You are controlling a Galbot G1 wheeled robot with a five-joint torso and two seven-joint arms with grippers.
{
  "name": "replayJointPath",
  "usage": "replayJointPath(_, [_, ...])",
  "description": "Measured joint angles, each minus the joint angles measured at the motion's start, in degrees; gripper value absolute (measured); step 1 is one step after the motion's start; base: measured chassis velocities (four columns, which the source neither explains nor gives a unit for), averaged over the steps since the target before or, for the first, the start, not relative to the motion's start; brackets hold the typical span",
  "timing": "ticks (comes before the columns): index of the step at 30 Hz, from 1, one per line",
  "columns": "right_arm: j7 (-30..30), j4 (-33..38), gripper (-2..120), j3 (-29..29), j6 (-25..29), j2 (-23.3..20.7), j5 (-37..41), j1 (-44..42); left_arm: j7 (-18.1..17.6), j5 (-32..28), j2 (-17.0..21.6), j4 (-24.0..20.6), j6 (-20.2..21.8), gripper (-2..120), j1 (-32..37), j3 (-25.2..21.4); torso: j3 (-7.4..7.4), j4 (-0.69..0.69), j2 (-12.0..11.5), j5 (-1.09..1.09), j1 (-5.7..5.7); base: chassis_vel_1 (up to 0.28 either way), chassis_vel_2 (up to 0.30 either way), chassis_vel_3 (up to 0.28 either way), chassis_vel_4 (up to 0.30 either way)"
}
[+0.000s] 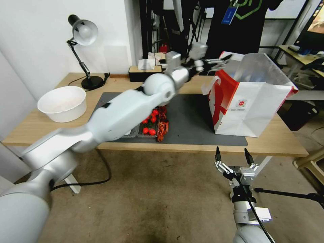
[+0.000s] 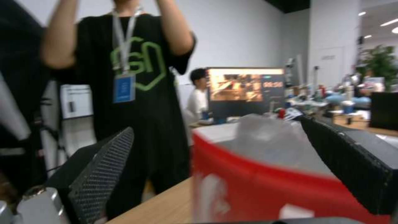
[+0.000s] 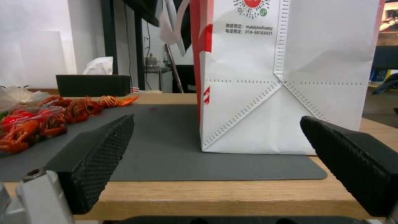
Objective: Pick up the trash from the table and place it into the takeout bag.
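Left gripper [image 1: 225,60]: I see it empty, fingers apart, upper centre of frame at the takeout bag's [image 1: 251,111] rim.
Right gripper [image 1: 234,157]: I see it parked lower right, fingers apart.
Takeout bag: upright, right side of desk [image 1: 44,128].

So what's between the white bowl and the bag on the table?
In the head view, the left arm crosses over red food on the mat, between the bowl and the bag.
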Motion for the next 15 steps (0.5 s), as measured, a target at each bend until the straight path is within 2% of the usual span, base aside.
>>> replayJointPath(2, [-0.01,0.04,100,-0.13,-0.13,-0.1,-0.11,-0.04,-0.13,0.6,2.52,-1.46,-0.01,100,1.88,-2.32,0.0,-0.01,0.0,0.02,0.0,0.0,0.0,0.0,0.0])
replayJointPath(7, [-0.03,0.05,100,-0.19,-0.17,-0.23,-0.25,-0.23,-0.37,1.66,5.83,-3.65,-0.02,100,5.15,-6.24,0.0,-0.01,0.0,0.02,0.0,0.0,0.0,0.0,0.0])
replayJointPath(10, [-0.05,0.05,100,-0.44,-0.19,-0.33,-0.35,-0.26,-0.9,3.26,9.93,-6.94,0.06,100,10.58,-11.41,0.0,-0.02,0.0,0.02,0.0,0.0,0.0,0.0,0.0])
replayJointPath(12, [-0.06,0.05,100,-0.49,-0.2,-0.36,-0.36,-0.26,-0.99,3.71,10.56,-7.46,0.1,100,11.47,-12.27,0.0,-0.02,0.0,0.02,0.0,0.0,0.0,0.0,0.0])
replayJointPath(13, [-0.08,0.01,100,-0.64,-0.2,-0.43,-0.43,-0.22,-1.33,5.23,12.62,-9.41,0.42,100,14.88,-15.64,0.0,-0.01,0.0,0.0,0.0,0.0,0.0,0.0,0.0])
replayJointPath(15, [-0.09,-0.07,100,-0.76,-0.28,-0.58,-0.49,-0.2,-2.07,6.44,14.81,-11.4,1.04,100,17.97,-18.78,0.0,0.0,0.0,0.03,0.0,0.0,0.0,0.0,0.0])
